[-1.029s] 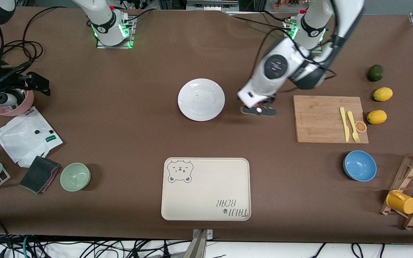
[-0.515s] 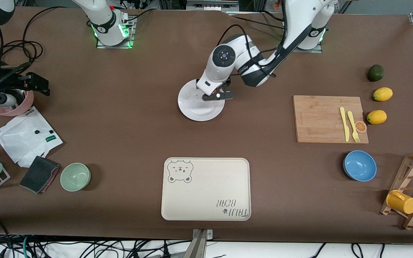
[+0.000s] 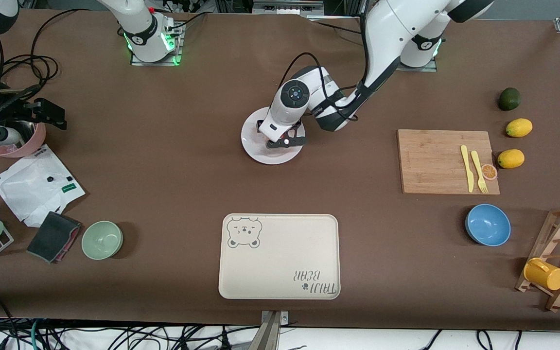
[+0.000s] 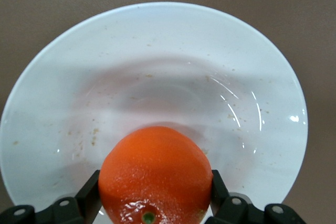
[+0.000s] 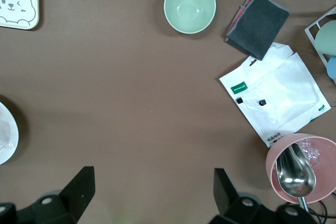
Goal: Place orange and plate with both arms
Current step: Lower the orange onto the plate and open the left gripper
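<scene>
The orange (image 4: 155, 174) is clamped between the two fingers of the left gripper (image 3: 281, 141), which hangs directly over the plate (image 3: 259, 153). In the left wrist view the fruit sits between the dark fingertips (image 4: 89, 195), one pad on each flank, stem spot facing the camera, with the plate's well and raised rim spread out beneath it. The grasp across the widest part of the round fruit probably keeps it from rolling out during transport. The fingers are spread only as wide as the fruit and press against it; nothing else is touched. Whether the fruit already rests on the plate or hangs just above it cannot be determined. Judged from this pose, the step in hand is the set-down of the fruit in the plate's centre; the release has not yet occurred. The right gripper (image 5: 152, 190) waits high over the right arm's end of the table, its fingers spread wide and empty, above bare brown cloth near a pink cup (image 5: 302, 166) and a white packet (image 5: 275, 95). The beige tray (image 3: 279, 256) lies well apart from the left gripper.
</scene>
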